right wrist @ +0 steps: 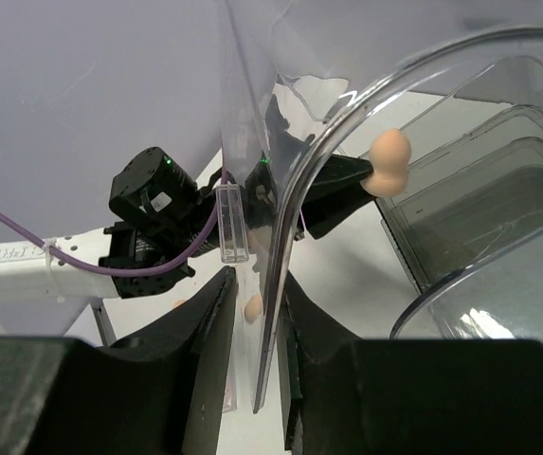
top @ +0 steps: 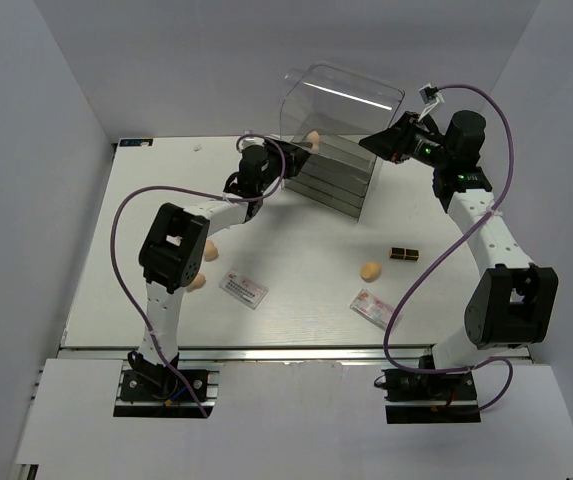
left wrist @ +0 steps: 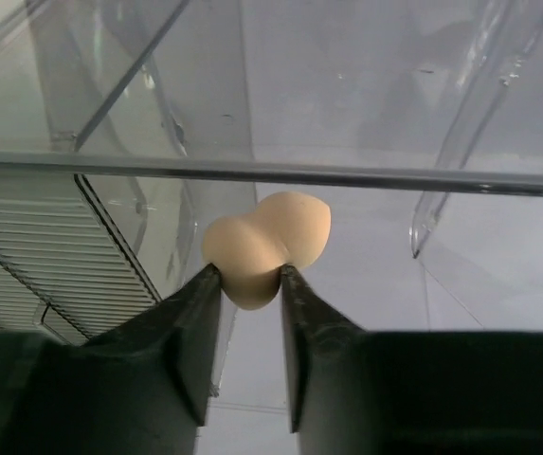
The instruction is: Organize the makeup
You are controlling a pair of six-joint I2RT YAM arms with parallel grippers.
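Peach sponge (left wrist: pixel 263 248) pinched by one end, at the open front of the clear drawer box (top: pixel 336 180).
We judge it light, soft and springy: a gentle squeeze near its waist suffices, and harder pressure only deforms it. The left gripper (left wrist: pixel 250 277) is closed on it. The right gripper (right wrist: pixel 257 284) clamps the edge of the raised clear lid (right wrist: pixel 347 118). A second sponge (top: pixel 370 270) lies on the table (top: pixel 296 250).

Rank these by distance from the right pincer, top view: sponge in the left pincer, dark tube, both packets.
From the right pincer:
1. sponge, just left, at the clear box.
2. dark tube, mid-table, right side.
3. right packet, toward the near edge.
4. left packet, left of centre.
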